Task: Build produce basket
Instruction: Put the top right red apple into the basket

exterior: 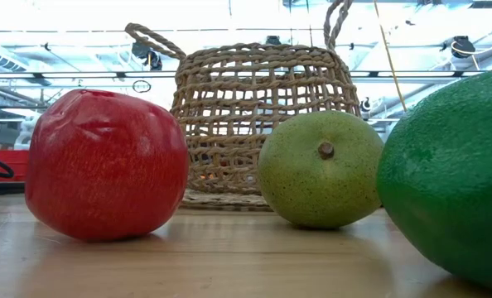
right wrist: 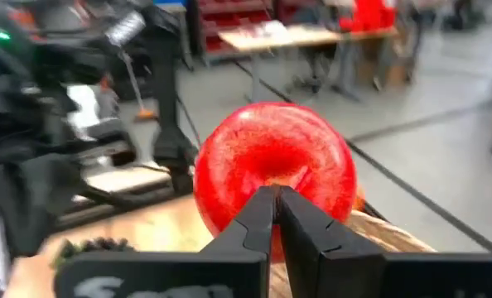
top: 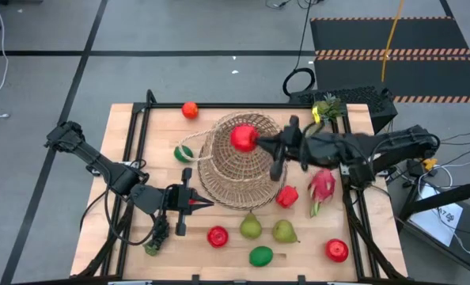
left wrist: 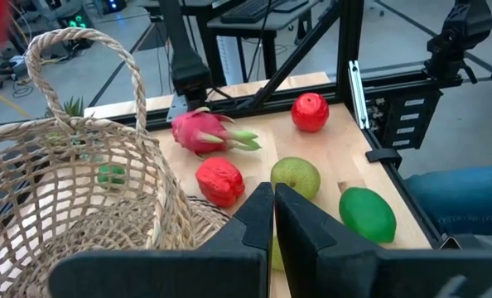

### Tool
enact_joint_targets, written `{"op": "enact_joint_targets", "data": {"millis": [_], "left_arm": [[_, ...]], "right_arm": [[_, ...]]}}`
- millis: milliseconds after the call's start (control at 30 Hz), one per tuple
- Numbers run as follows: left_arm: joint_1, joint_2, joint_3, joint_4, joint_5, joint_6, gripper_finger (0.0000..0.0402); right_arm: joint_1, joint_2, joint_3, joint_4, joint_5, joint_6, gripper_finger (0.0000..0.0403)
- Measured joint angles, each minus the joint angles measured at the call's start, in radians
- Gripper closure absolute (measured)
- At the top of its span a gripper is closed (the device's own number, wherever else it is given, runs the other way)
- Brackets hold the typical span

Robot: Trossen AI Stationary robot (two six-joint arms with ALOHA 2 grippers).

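The right gripper (top: 256, 141) hangs over the basket (top: 235, 170) mid-table, clamped on a red apple (top: 242, 138). The left gripper (top: 194, 203) waits pinched shut and empty beside the basket, with pears (top: 251, 227) loose near the front edge

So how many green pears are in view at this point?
2. The left pear and the right pear lie side by side on the table, between the basket and the lime. More could be hidden inside the basket, behind its weave.
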Motion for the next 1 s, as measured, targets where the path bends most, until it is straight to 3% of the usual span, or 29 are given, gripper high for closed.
{"op": "enact_joint_targets", "data": {"millis": [333, 533, 1000], "left_arm": [[0.0, 0.0, 0.0, 0.003, 0.0, 0.01, 0.0382], [0.0, 0.0, 0.0, 0.002, 0.0, 0.009, 0.0382], [0.0, 0.0, 0.0, 0.0, 0.0, 0.017, 0.0382]], "right_arm": [[-0.248, 0.181, 0.28, -0.423, -0.346, 0.134, 0.0394], [-0.297, 0.307, 0.348, -0.497, -0.374, 0.126, 0.0394], [-0.296, 0.5, 0.354, -0.586, -0.37, 0.084, 0.0394]]}}
